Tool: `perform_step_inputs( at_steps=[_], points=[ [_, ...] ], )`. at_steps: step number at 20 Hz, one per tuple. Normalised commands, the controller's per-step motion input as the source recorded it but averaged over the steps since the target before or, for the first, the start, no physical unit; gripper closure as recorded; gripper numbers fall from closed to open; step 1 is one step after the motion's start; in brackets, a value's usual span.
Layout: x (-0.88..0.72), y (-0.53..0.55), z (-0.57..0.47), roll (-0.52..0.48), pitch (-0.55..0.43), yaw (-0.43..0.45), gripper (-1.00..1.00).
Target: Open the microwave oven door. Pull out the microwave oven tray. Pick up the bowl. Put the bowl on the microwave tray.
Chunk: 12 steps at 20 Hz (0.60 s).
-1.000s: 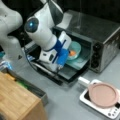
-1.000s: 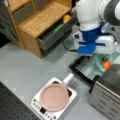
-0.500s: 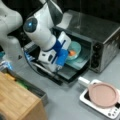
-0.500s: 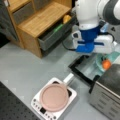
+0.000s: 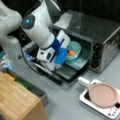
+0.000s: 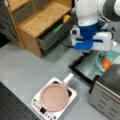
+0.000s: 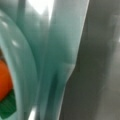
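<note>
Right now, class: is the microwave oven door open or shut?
Open. The microwave oven door lies folded down flat in front of the oven, and the bowl sits on the microwave oven tray.

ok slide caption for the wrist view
Close-up of the teal bowl with orange food, over the teal oven tray.

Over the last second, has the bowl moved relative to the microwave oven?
No. In both front views the bowl sits at the same spot against the microwave oven, on the microwave oven tray.
</note>
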Motion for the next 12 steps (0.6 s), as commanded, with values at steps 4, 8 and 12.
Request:
perform_step_inputs(
  at_steps=[4,8,12],
  points=[
    [0.05,-0.03,0.28,-0.103,0.112,0.065,-1.0],
    [0.18,-0.13,0.14,-0.087,0.109,0.081,-1.0],
    [0.36,-0.3,0.09,-0.09,0.107,0.091,-1.0]
  ],
)
